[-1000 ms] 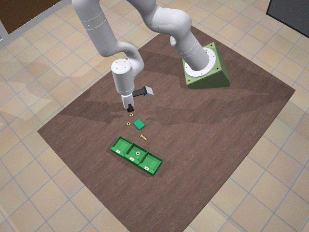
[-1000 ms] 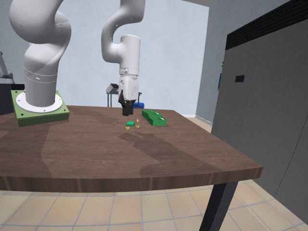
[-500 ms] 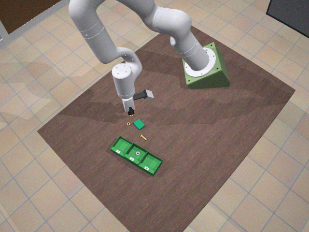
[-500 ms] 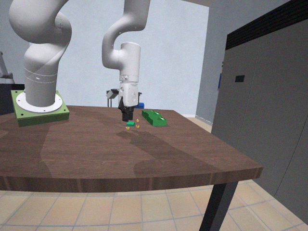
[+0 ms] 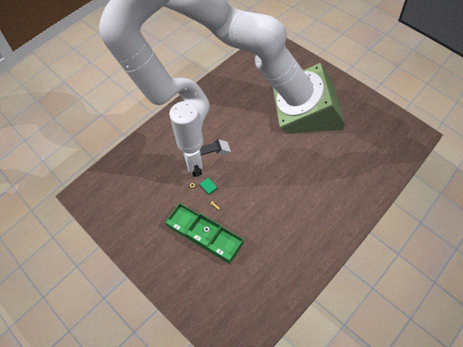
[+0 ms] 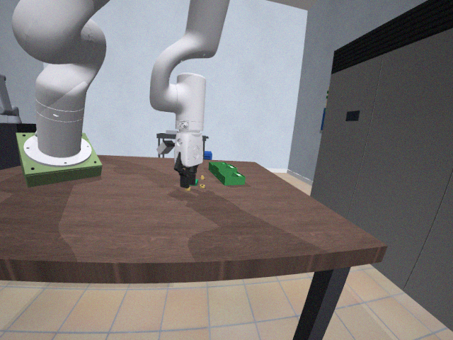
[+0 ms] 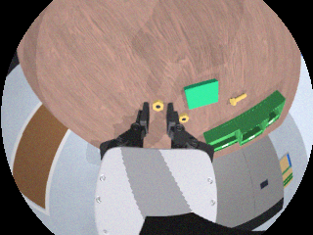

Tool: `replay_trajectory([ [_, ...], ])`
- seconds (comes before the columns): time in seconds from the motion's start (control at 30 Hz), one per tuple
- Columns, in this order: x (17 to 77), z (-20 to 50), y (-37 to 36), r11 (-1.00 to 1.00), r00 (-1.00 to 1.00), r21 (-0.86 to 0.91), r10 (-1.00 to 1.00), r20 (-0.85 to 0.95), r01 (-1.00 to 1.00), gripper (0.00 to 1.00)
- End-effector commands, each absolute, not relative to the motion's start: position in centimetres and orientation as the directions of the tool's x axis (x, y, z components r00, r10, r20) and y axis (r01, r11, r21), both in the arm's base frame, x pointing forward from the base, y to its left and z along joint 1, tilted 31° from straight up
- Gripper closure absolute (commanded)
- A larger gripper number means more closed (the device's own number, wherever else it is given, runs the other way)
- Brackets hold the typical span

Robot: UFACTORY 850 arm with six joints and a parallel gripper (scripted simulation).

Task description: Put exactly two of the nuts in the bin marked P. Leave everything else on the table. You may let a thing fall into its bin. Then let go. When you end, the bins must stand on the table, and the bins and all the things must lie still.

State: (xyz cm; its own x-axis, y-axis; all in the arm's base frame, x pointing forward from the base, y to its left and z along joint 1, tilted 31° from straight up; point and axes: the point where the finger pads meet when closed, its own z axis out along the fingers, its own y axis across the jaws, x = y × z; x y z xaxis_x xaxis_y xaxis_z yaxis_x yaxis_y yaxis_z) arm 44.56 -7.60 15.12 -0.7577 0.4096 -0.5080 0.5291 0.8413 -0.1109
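My gripper [image 5: 196,173] [image 6: 186,183] [image 7: 157,109] is low over the table, its fingers partly open. A small yellow nut [image 6: 187,189] [image 7: 156,105] lies on the table between the fingertips, not clamped; the gripper hides it in the top view. A second yellow nut [image 5: 192,184] [image 6: 201,186] [image 7: 184,117] lies just beside the fingers. A row of three green bins [image 5: 183,215] [image 6: 226,174] [image 7: 261,113] stands nearby; their labels are too small to read. A grey nut [image 5: 205,229] lies in the middle bin.
A flat green plate [image 5: 207,185] [image 7: 201,94] lies next to the nuts. A yellow bolt [image 5: 215,204] [image 7: 238,100] lies between the plate and the bins. The arm's green base [image 5: 314,116] [image 6: 58,171] stands at the far side of the table.
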Motion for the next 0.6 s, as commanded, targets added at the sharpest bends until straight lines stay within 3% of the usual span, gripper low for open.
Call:
replay_trajectory([
  [0.0, 44.76, 14.71, -7.77, 0.842, -0.757, -0.11, 0.409, -0.51, 0.529, 0.7],
  [0.57, 44.98, 14.13, -8.0, 0.842, -0.757, -0.11, 0.409, -0.51, 0.529, 0.7],
])
